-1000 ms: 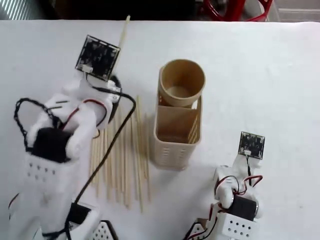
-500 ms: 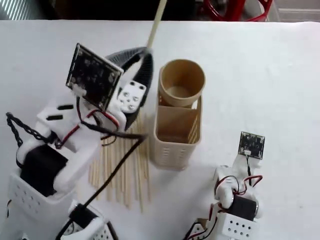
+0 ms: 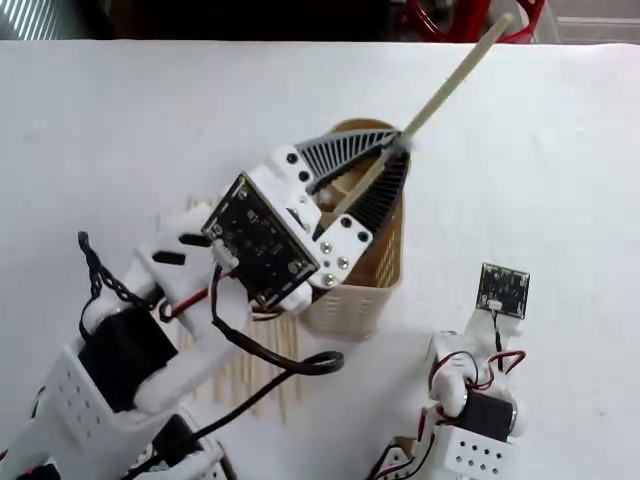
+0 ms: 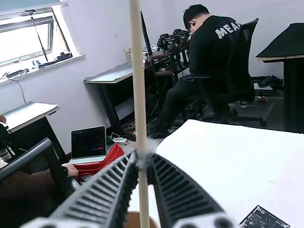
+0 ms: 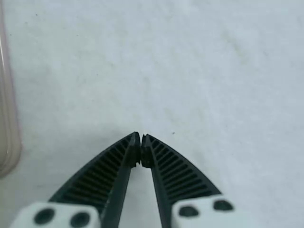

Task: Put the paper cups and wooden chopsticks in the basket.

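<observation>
1. Left tool [image 3: 390,150]: the jaws are nearly closed and clamp a single wooden chopstick [image 3: 455,75]. In the left wrist view the tool [image 4: 142,159] grips the chopstick [image 4: 137,71] near its lower part, and the long free end projects past the fingertips.
2. Change of position: one second ago the left tool was low over the loose chopsticks [image 3: 283,390], beside the basket [image 3: 350,305]. Half a second ago it was raised and already held the stick. It now sits above the basket and the paper cup [image 3: 340,185].
3. Change of stick angle: the free end earlier pointed almost straight at the far edge of the surface [image 3: 520,150]. It now slants toward the far right.
4. Paper cup: it stands in the far end of the basket, in the same place as before and partly covered by the left tool.
5. Loose chopsticks: the remaining pile lies on the surface next to the basket, partly under the left arm.
6. Right tool [image 5: 141,149]: the jaws are fully closed with tips touching and hold nothing. It hangs over bare surface. The right arm has not shifted.
</observation>
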Controlling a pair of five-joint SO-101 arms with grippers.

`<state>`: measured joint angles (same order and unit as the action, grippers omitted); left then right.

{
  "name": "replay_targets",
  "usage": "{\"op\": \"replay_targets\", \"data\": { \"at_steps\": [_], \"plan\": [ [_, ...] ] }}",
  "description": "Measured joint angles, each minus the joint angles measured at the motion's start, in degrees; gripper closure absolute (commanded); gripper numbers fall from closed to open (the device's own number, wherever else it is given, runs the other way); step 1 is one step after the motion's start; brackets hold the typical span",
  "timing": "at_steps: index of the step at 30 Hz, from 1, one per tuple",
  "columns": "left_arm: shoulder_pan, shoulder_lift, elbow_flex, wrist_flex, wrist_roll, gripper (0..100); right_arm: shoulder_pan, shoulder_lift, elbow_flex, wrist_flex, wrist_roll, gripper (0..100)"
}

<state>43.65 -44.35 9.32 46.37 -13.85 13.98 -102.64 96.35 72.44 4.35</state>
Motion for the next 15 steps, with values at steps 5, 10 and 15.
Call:
{"op": "replay_targets", "data": {
  "at_steps": [5,10,15],
  "plan": [
    [0.0,0.0,0.0,0.0,0.0,97,0.0,0.0,0.0,0.0,0.0,97.9],
    [0.7,0.0,0.0,0.0,-0.44,97,0.0,0.0,0.0,0.0,0.0,97.9],
    [0.53,0.0,0.0,-0.18,-0.44,97,0.0,0.0,0.0,0.0,0.0,97.9]
  ]
}}
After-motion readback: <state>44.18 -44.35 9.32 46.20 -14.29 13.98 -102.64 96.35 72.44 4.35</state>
